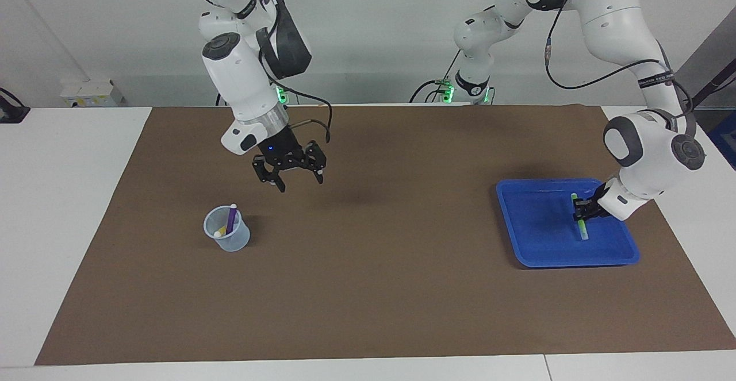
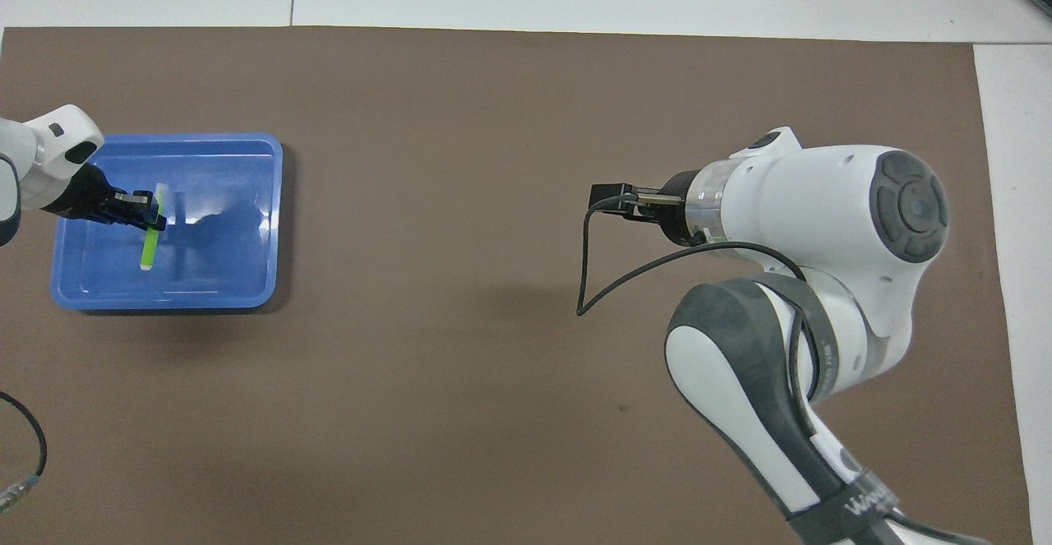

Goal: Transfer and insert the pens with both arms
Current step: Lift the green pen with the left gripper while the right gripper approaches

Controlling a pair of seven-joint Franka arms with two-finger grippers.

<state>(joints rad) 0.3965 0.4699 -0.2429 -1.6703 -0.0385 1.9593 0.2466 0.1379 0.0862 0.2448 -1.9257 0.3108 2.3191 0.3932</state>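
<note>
Green marker pen (image 1: pixel 581 220) gripped by left hand (image 1: pixel 582 213) over blue plastic tray (image 1: pixel 535 254); right hand (image 1: pixel 299 181) empty, spread wide, above brown table mat (image 1: pixel 391 289). Next: handover, careful alignment.

- Overhead view: clear plastic cup hidden beneath the right arm's white wrist (image 2: pixel 822 208).
- Left arm's white forearm (image 2: pixel 25 171) cut off by the frame edge.
- Yellow marker pen (image 1: pixel 221 232) mostly sunk inside the clear plastic cup (image 1: pixel 227 238); only its pale tip shows.
</note>
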